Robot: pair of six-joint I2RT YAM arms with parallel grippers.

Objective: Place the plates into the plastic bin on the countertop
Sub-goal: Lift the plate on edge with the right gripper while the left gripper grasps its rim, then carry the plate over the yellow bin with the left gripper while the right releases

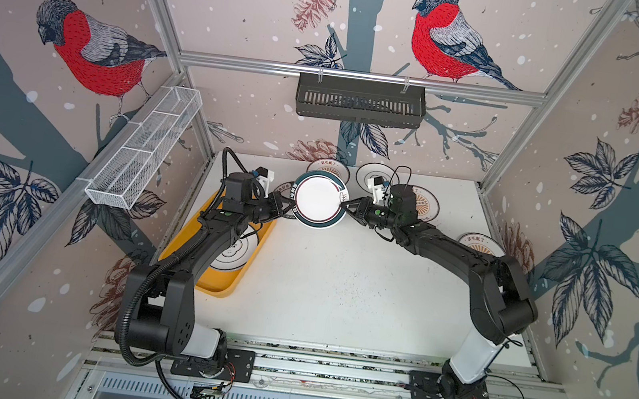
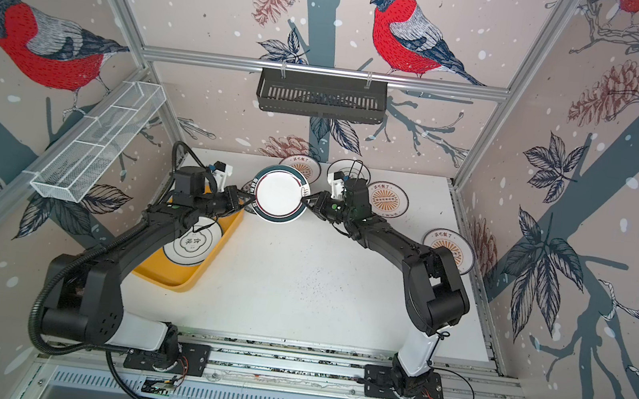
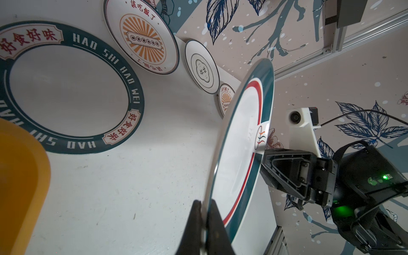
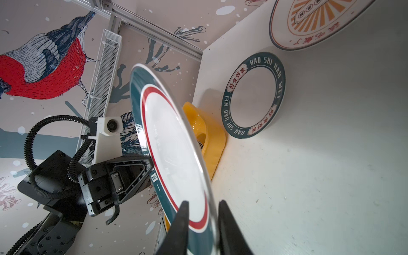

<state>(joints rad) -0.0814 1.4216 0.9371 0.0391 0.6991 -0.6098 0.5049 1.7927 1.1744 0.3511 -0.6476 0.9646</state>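
— Over the far middle of the desk (image 1: 340, 287), the left tool (image 3: 204, 204) is pressed together on the rim of a green-rimmed plate (image 1: 318, 199), pinching it in the air. The right tool (image 4: 203, 204) stands spread, one finger on each side of the opposite rim, not gripping as far as I can see.

— So how far along is it?

— Early, I'd say. One black-rimmed plate (image 2: 193, 242) lies in the plastic bin (image 2: 169, 276); whether others sit under it I cannot tell. The held plate hangs just to the right of the bin's far end, not yet over it.

— And what's left out?

— Five on the desk: a lettered plate (image 3: 66, 88) right under the held one, a sunburst plate (image 2: 300, 166) and an emblem plate (image 3: 202, 67) by the back wall, a second sunburst plate (image 2: 387, 200) behind the right arm (image 1: 450, 243), and a third sunburst plate (image 2: 448, 251) near the right edge.

— Anything in the way?

— The left arm (image 1: 216, 237) lies across the bin, and the right tool straddles the rim; I judge it must back off first. The black basket (image 1: 360, 101) and the wire basket (image 1: 144, 148) hang on the walls, well clear.
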